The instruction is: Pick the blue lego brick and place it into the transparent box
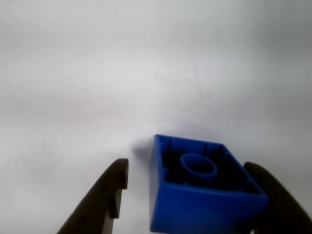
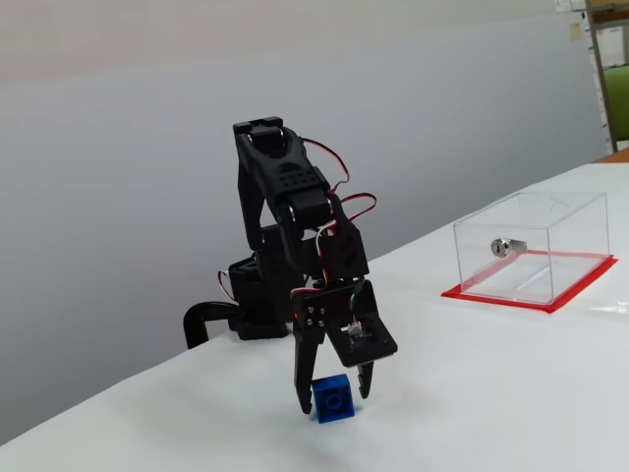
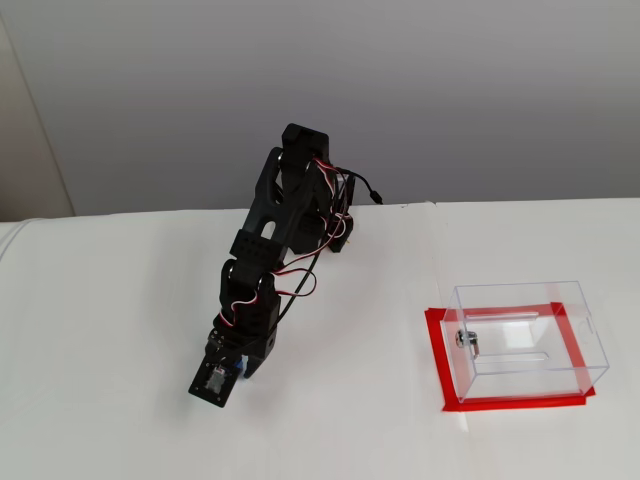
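The blue lego brick rests on the white table, its hollow underside with a round tube turned toward the wrist camera. My gripper is open and lowered around it. The brick sits close against the right finger, with a clear gap to the left finger. In a fixed view the brick lies between the two black fingertips of the gripper at table level. The transparent box with its red base edge stands far off to the right. In the other fixed view, the box is also on the right, and the arm's wrist hides the brick.
The arm's black base is clamped at the table's back edge. A silver metal fitting sits on one wall of the box. Bare white table lies between the gripper and the box.
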`<action>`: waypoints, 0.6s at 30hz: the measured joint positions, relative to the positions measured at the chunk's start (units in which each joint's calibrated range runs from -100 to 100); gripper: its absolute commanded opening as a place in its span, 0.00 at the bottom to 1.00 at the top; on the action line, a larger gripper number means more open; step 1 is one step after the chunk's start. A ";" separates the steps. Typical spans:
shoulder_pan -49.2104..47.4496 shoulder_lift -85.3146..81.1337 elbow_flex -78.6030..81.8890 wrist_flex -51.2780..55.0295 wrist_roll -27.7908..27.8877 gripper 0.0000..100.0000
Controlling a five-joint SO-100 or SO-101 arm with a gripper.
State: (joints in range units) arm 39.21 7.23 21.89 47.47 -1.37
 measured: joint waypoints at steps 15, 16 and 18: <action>0.00 0.00 0.00 0.00 0.00 0.13; 0.00 0.00 0.00 0.00 0.00 0.13; 0.00 0.00 0.00 0.00 0.00 0.13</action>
State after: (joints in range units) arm 39.21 7.23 21.89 47.47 -1.37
